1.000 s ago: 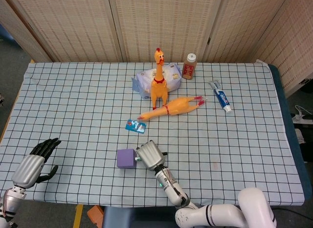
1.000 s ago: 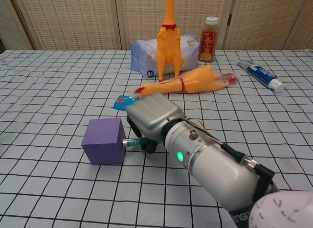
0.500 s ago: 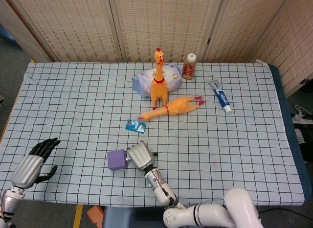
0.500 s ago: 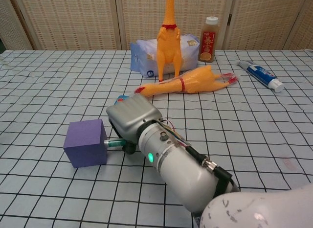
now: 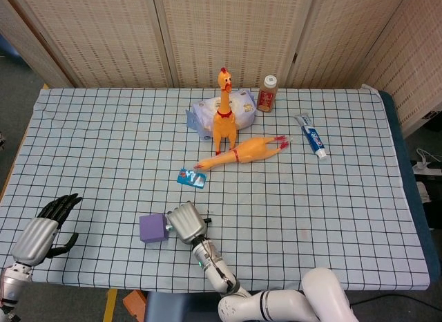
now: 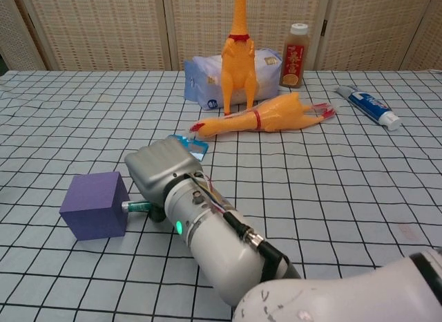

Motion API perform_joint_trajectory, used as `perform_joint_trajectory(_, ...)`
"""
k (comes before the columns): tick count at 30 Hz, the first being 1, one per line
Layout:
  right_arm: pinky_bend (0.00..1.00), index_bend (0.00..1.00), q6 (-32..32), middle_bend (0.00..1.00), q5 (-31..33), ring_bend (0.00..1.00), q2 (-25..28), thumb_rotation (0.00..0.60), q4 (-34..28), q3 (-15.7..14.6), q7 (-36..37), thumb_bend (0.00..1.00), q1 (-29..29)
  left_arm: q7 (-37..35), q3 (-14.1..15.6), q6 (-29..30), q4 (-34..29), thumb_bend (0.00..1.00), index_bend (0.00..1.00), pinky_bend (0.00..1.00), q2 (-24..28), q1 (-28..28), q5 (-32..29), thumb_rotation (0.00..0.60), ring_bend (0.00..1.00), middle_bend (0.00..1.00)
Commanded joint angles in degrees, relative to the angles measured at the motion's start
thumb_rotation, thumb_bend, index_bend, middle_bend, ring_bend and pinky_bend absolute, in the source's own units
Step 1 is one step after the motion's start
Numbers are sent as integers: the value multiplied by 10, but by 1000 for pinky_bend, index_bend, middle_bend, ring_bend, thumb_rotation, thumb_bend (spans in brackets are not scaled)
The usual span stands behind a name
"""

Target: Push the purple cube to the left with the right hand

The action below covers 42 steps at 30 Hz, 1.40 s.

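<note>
The purple cube (image 5: pixel 152 227) (image 6: pixel 95 204) sits on the checked cloth near the front edge, left of centre. My right hand (image 5: pixel 183 222) (image 6: pixel 159 178) is right beside it, on its right side. The fingers are curled in, and the end of a slim green object they hold touches the cube's right face. My left hand (image 5: pixel 43 229) lies at the far front left corner of the table, fingers spread, holding nothing. It does not show in the chest view.
A small blue card (image 5: pixel 192 178) (image 6: pixel 190 144) lies just behind my right hand. Further back are a lying rubber chicken (image 5: pixel 242 153), a standing rubber chicken (image 5: pixel 224 115), a wipes pack (image 5: pixel 207 115), a bottle (image 5: pixel 267 93) and a toothpaste tube (image 5: pixel 312 139).
My right hand has moved left across the cloth, pushing the purple cube ahead of it by roughly a cube's width. The left hand has barely shifted.
</note>
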Motion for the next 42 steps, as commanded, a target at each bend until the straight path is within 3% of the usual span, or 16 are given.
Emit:
perform_joint_trajectory(1, 566, 1000, 12, 784, -4, 588, 6, 600, -8, -7, -4, 337, -5, -2, 0, 3, 1, 439, 0, 118, 1, 1, 0, 600, 0, 0)
perform_joint_trajectory(7, 566, 1000, 66, 784, -19, 588, 82, 600, -103, -46, -19, 337, -54, 1, 1, 8, 0, 440, 0, 118, 1, 4, 4, 600, 0, 0)
perform_joint_trajectory(14, 566, 1000, 132, 784, -53, 588, 232, 600, -229, -121, 2, 336, -140, 24, 1, 7, -6, 439, 0, 118, -4, 5, 4, 600, 0, 0)
perform_joint_trajectory(17, 566, 996, 136, 784, -60, 588, 246, 600, -235, -131, 12, 335, -149, 27, 1, 7, -7, 439, 0, 118, -4, 5, 3, 600, 0, 0)
perform_joint_trajectory(20, 566, 944, 146, 781, -77, 584, 287, 600, -234, -166, 41, 329, -179, 37, 1, 4, -9, 439, 0, 118, -7, 5, 3, 600, 0, 0)
perform_joint_trajectory(21, 566, 909, 148, 768, -78, 577, 311, 600, -212, -192, 80, 328, -207, 48, 3, -3, -10, 438, 0, 118, -10, 2, 3, 600, 0, 0)
perform_joint_trajectory(24, 565, 766, 123, 661, -110, 538, 326, 600, -168, -214, 170, 328, -228, 62, 1, -11, -13, 438, 0, 118, -14, 0, -3, 600, 0, 0)
perform_joint_trajectory(26, 557, 569, 100, 544, -119, 473, 328, 600, -145, -220, 216, 328, -235, 66, -1, -13, -14, 439, 0, 118, -16, -1, -7, 600, 0, 0)
perform_joint_trajectory(29, 503, 160, 63, 304, -127, 303, 338, 600, -133, -223, 266, 304, -239, 69, -3, -18, -14, 440, 0, 118, -18, -3, -11, 600, 0, 0)
perform_joint_trajectory(31, 428, 14, 51, 139, -136, 163, 349, 600, -138, -224, 287, 254, -241, 71, -3, -20, -14, 440, 0, 118, -18, -4, -12, 600, 0, 0)
perform_joint_trajectory(33, 374, 0, 54, 46, -155, 84, 367, 600, -155, -228, 307, 212, -247, 73, -2, -22, -14, 439, 0, 118, -19, -4, -12, 600, 0, 0)
perform_joint_trajectory(36, 341, 0, 79, 7, -192, 51, 412, 600, -201, -246, 330, 174, -267, 76, -2, -23, -15, 440, 0, 126, -19, -4, -13, 600, 0, 0)
perform_joint_trajectory(42, 295, 0, 228, 3, -302, 40, 530, 600, -293, -292, 386, 160, -351, 81, -7, -12, -14, 439, 0, 142, -20, 0, -17, 600, 0, 0)
